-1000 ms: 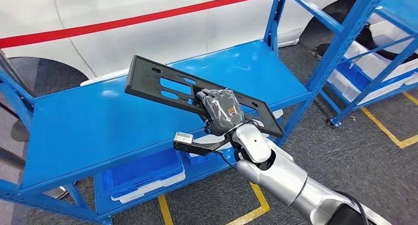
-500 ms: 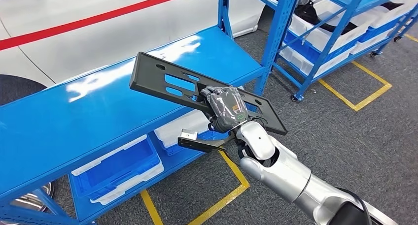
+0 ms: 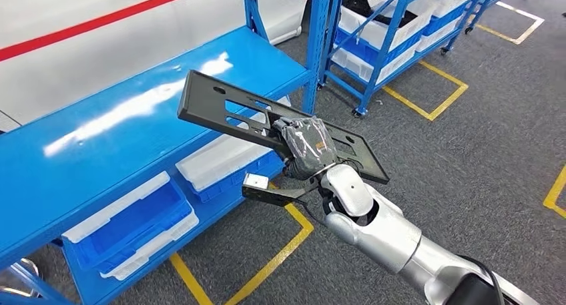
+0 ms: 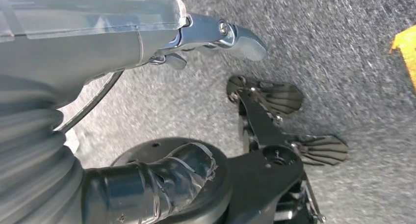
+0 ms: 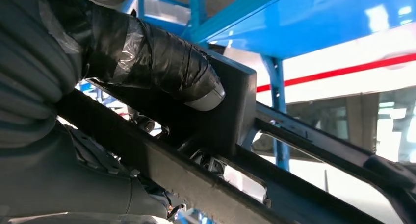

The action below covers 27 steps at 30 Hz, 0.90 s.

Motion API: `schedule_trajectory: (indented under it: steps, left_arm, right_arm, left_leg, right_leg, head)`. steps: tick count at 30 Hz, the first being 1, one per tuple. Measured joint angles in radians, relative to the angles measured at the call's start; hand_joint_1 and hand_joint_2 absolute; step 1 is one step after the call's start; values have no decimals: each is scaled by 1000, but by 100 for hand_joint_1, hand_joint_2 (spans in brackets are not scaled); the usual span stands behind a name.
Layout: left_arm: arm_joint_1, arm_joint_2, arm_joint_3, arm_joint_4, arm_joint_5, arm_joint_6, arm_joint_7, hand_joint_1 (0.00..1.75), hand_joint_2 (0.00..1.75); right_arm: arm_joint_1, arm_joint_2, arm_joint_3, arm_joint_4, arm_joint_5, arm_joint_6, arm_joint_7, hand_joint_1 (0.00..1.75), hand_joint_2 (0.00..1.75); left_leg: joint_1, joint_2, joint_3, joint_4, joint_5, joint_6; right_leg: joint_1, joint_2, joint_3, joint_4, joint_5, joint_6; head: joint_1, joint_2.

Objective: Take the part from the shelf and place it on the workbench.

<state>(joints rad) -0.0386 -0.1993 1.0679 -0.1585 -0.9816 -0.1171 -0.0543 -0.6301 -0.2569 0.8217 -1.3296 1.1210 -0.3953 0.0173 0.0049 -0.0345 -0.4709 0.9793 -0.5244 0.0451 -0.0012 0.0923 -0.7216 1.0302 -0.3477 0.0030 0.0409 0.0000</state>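
- Currently the right hand [image 3: 306,147] grips one flat black part [image 3: 227,108], a long slotted plate; the fingers wrap its near long edge about mid-length.
- Right wrist view: the taped thumb [image 5: 162,62] presses flat on one face of the part [image 5: 235,111], with dark fingers underneath. Hand closed tight on it, not spread.
- Part is in the air, tilted, far end higher. It hangs over the front edge of the blue shelf [image 3: 120,128], clear of the shelf top.
- Left hand [image 4: 147,185]: seen in the left wrist view, hanging over grey carpet. Taped thumb visible; its fingers are open, not curled. Nothing seen in it.
- Count, head view: one part; two blue bins [image 3: 130,221] with white rims on the lower level of the near shelf, side by side.
- One more blue shelf rack [image 3: 394,25] stands further back to the right, holding several white and blue bins; exact number unclear.
- Floor: grey carpet [image 3: 467,151] with yellow tape lines [image 3: 273,258].
- White car body with a red stripe [image 3: 87,25] behind the near shelf.
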Motion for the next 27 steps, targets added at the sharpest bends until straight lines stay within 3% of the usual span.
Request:
schedule_trajectory:
  steps: [2, 3, 4, 5, 6, 7, 8, 9, 11, 12, 13, 14, 15, 17, 19, 20, 21, 22, 24, 26, 27]
  left_arm:
    - [-1, -1, -6, 1, -10, 1, 6, 0, 175]
    - [1, -1, -9, 1, -14, 2, 7, 0, 175]
    - [3, -1, -12, 1, -17, 3, 8, 0, 175]
    - [4, -1, -14, 1, -19, 5, 8, 0, 175]
    - [4, -1, -16, 1, -21, 6, 8, 0, 175]
    - [4, -1, -17, 1, -21, 7, 8, 0, 175]
    - [3, -1, -18, 1, -21, 7, 8, 0, 175]
    - [3, 0, -19, 1, -21, 9, 8, 0, 175]
    - [1, 0, -20, 1, -14, 13, 9, 0, 175]
    - [0, 0, -20, 1, -9, 15, 9, 0, 175]
    - [-1, 0, -20, 1, -4, 17, 10, 0, 175]
    - [-2, 0, -20, 1, -1, 18, 10, 0, 175]
    - [-1, 0, -20, 1, 0, 19, 10, 0, 175]
    - [3, -1, -20, 1, 0, 16, 12, 0, 175]
    - [10, -1, -20, 1, 0, 10, 14, 0, 175]
    - [11, -1, -20, 1, 0, 8, 15, 0, 175]
    - [11, -1, -20, 1, 0, 5, 16, 0, 175]
    - [10, -1, -20, 1, 0, 2, 16, 0, 175]
    - [9, 1, -20, 1, 1, -4, 18, 0, 175]
    - [11, 2, -20, 1, 2, -7, 18, 0, 175]
    - [12, 2, -20, 1, 2, -8, 18, 0, 175]
  right_arm:
    - [15, -44, -13, -23, -24, -9, -10, 175, 175]
    - [27, -70, -24, -35, -36, -15, -19, 175, 175]
    - [41, -94, -37, -46, -46, -19, -29, 175, 175]
    - [56, -116, -51, -56, -53, -22, -40, 175, 175]
    - [69, -134, -64, -64, -57, -22, -48, 175, 175]
    - [79, -147, -77, -71, -58, -20, -53, 175, 175]
    - [85, -156, -88, -77, -58, -18, -56, 175, 175]
    - [87, -161, -97, -83, -55, -14, -56, 175, 175]
    - [84, -160, -109, -93, -39, -2, -52, 175, 175]
    - [82, -155, -111, -95, -25, 6, -46, 175, 175]
    - [80, -146, -111, -96, -7, 16, -35, 175, 175]
    - [78, -132, -108, -95, 14, 25, -22, 175, 175]
    - [74, -117, -104, -93, 32, 32, -8, 175, 175]
    - [65, -76, -95, -87, 57, 40, 18, 175, 175]
    - [58, -42, -84, -81, 66, 42, 33, 175, 175]
    - [56, -32, -79, -78, 67, 42, 38, 175, 175]
    - [55, -25, -75, -75, 67, 42, 41, 175, 175]
    - [55, -20, -73, -72, 66, 42, 43, 175, 175]
    - [52, -15, -70, -68, 65, 40, 45, 175, 175]
    - [47, -12, -69, -66, 64, 39, 46, 175, 175]
    - [44, -10, -69, -65, 64, 39, 46, 175, 175]
  left_leg:
    - [2, 26, -22, -8, 28, 12]
    - [0, 38, -37, -8, 39, 16]
    - [-1, 50, -53, -6, 50, 16]
    - [-1, 63, -70, -2, 60, 15]
    - [-2, 78, -88, 3, 69, 12]
    - [-2, 93, -106, 11, 76, 9]
    - [-2, 108, -124, 21, 81, 5]
    - [-3, 121, -140, 31, 84, 0]
    - [-5, 145, -158, 49, 91, -12]
    - [-4, 157, -163, 52, 97, -19]
    - [-1, 169, -164, 54, 104, -27]
    - [4, 167, -168, 57, 104, -36]
    - [9, 149, -174, 67, 88, -43]
    - [13, 83, -199, 139, 2, -52]
    - [10, 43, -226, 261, -91, -49]
    - [8, 39, -230, 309, -107, -44]
    - [4, 37, -221, 330, -99, -37]
    - [0, 33, -196, 318, -74, -29]
    - [-11, 3, -100, 205, -27, -9]
    - [-16, -35, -2, 63, -29, 2]
    - [-17, -43, 22, 23, -37, 4]
  right_leg:
    - [-6, -54, -23, 78, -98, 9]
    - [-10, -73, -36, 142, -153, 17]
    - [-16, -80, -46, 209, -185, 25]
    - [-21, -83, -50, 262, -189, 32]
    - [-26, -85, -42, 291, -170, 39]
    - [-31, -89, -16, 285, -139, 45]
    - [-36, -101, 27, 246, -116, 51]
    - [-37, -122, 85, 179, -119, 56]
    - [-28, -153, 173, 52, -159, 45]
    - [-18, -156, 189, 18, -175, 34]
    - [-12, -149, 185, 7, -174, 18]
    - [-9, -142, 176, 5, -164, 5]
    - [-8, -133, 165, 4, -153, -9]
    - [-8, -113, 138, 2, -127, -31]
    - [-2, -89, 107, 2, -102, -42]
    - [2, -77, 91, 3, -89, -44]
    - [6, -66, 76, 4, -77, -44]
    - [9, -56, 60, 4, -64, -44]
    - [11, -34, 33, 6, -39, -42]
    - [13, -14, 15, 5, -14, -37]
    - [13, -3, 11, 2, -1, -34]
  head:
    - [0, 0]
    - [0, 0]
    - [-1, 0]
    - [0, 0]
    - [0, 0]
    - [0, 0]
    - [0, 0]
    - [0, 0]
    - [-2, 0]
    - [-3, 0]
    - [-3, 0]
    - [-3, 0]
    - [-3, 0]
    - [-3, 0]
    - [-4, 0]
    - [-4, 0]
    - [-4, 0]
    - [-4, 0]
    - [-4, 0]
    - [-4, 0]
    - [-4, 0]
